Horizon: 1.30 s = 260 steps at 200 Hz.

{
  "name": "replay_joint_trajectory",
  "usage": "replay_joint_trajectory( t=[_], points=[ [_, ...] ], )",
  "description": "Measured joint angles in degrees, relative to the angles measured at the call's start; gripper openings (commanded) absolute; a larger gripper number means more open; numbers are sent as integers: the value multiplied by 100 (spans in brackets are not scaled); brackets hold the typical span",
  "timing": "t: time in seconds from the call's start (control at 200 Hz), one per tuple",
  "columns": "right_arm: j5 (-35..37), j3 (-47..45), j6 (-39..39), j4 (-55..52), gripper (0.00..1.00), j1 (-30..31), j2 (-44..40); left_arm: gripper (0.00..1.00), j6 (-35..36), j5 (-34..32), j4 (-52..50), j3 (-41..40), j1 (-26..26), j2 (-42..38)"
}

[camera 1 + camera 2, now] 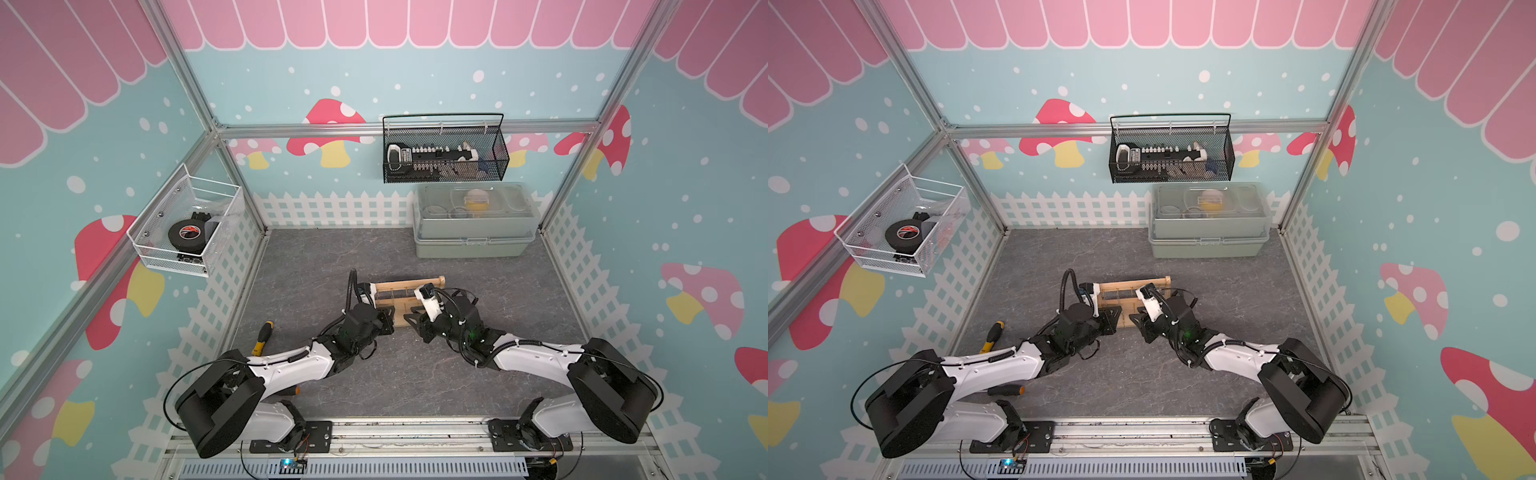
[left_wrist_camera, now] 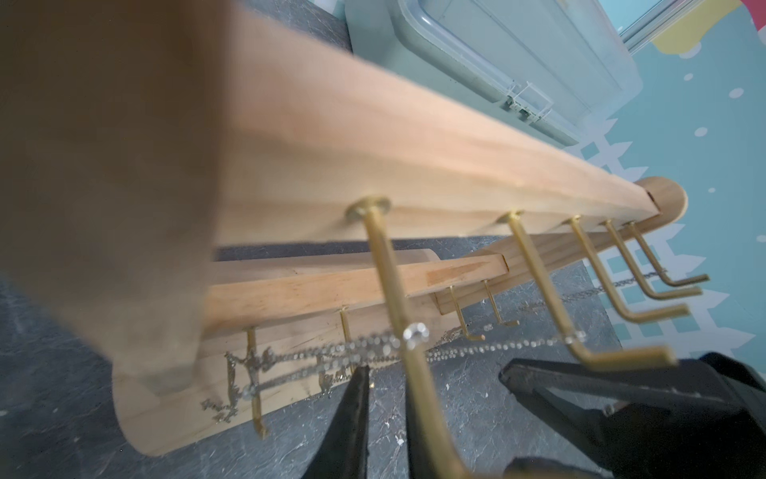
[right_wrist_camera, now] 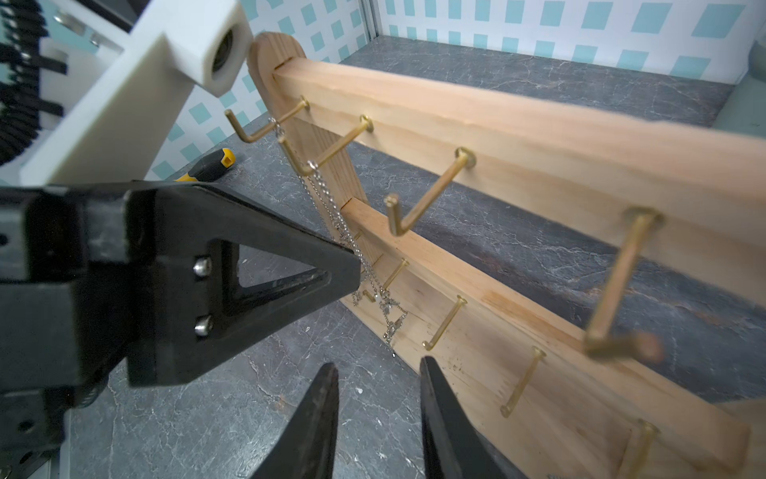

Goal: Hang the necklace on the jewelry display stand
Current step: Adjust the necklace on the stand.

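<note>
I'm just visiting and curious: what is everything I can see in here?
Stand: one, light wood with gold hooks, table centre.
Necklace: one, silver, draped over the stand's hooks.
Box: one, grey-green, clear lid, table's back right.
Black basket: one, back wall, black and white parts inside.
White basket: one, left wall.
Tape: one roll, black, in white basket.
Screwdriver: one, yellow and black, table's left edge.
Handle: one, black, orange end, table's front left.
Table: one, grey marbled.
Arms: two, white and black, left, right, reaching to the stand.
Left tool: black, tip at the necklace.
Right tool: black, open, empty, by the stand.
</note>
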Motion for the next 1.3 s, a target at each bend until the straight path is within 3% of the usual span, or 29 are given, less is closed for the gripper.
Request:
replay_joint_trajectory(
  t=[1.301],
  points=[
    [-4, 4, -15, 61, 33, 31, 55, 14, 87, -723, -210, 254, -278, -22]
  ],
)
